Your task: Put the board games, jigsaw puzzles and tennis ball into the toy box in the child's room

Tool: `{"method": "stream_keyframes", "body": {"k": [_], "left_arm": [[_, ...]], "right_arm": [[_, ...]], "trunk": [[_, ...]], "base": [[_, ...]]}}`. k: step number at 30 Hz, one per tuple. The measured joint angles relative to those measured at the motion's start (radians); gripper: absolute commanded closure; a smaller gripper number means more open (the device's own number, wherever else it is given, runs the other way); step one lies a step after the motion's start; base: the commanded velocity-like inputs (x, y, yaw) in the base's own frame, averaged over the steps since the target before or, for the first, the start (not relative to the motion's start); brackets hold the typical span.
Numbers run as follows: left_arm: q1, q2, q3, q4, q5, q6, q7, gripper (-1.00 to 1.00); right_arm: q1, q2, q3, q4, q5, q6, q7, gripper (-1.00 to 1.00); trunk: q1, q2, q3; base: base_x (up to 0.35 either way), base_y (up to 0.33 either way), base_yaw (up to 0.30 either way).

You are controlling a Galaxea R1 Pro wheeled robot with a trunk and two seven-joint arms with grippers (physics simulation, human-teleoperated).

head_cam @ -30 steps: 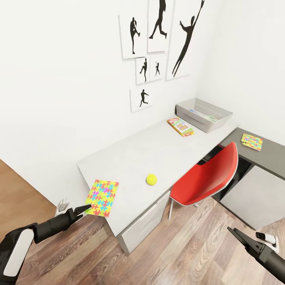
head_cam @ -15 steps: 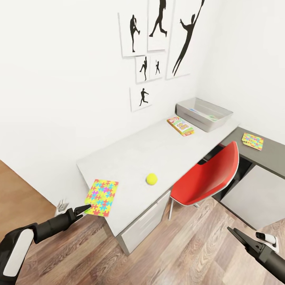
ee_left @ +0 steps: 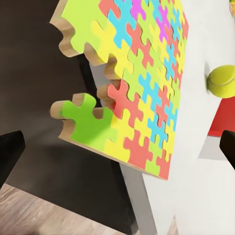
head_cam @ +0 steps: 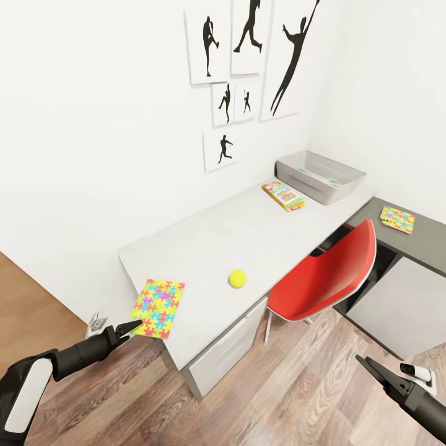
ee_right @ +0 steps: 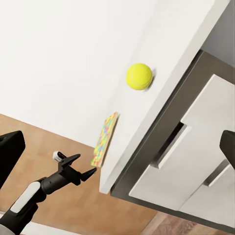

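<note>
The thin flat jigsaw puzzle (head_cam: 158, 300) of yellow, pink, blue and green interlocking pieces lies on the near left corner of the long pale grey table (head_cam: 210, 248), and its near edge hangs a little over the table's edge. The round yellow tennis ball (head_cam: 237, 279) rests on the same top, to the right of this puzzle and apart from it. At the far end a flat board game (head_cam: 282, 196) with an orange-yellow printed cover lies just beside the shallow light grey toy box (head_cam: 319, 176). Inside the box some flat things with blue and green colour are visible, but I cannot tell what they are. A 2nd jigsaw puzzle (head_cam: 396, 220) lies on the dark grey cabinet top at the far right.

The table stands against a white wall with 6 black silhouette pictures (head_cam: 248, 62). A red chair (head_cam: 328, 279) is pushed near the table, and the floor is of brown wood planks (head_cam: 297, 390).

The left gripper (head_cam: 135, 326) is at the near edge of the first puzzle. In the left wrist view its 2 fingers stand wide apart on both sides of the puzzle's edge (ee_left: 127, 88), and they hold nothing. The right gripper (head_cam: 365, 363) hovers high over the floor, right of the chair, with its fingers spread and nothing between them.
</note>
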Motion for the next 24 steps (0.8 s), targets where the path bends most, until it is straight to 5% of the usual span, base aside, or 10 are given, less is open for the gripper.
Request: {"method": "stream_keyframes", "body": {"k": [10, 24], "left_arm": [[0.0, 0.0, -0.001, 0.0, 0.0, 0.0, 0.0, -1.0], [-0.001, -0.001, -0.002, 0.0, 0.001, 0.0, 0.0, -1.0]], "right_arm": [[0.0, 0.0, -0.001, 0.0, 0.0, 0.0, 0.0, -1.0], [0.0, -0.001, -0.001, 0.0, 0.0, 0.0, 0.001, -1.0]], "trunk": [[0.038, -0.07, -0.031], [0.038, -0.07, -0.031]], "base": [[0.0, 0.0, 0.0], [0.0, 0.0, 0.0]]}}
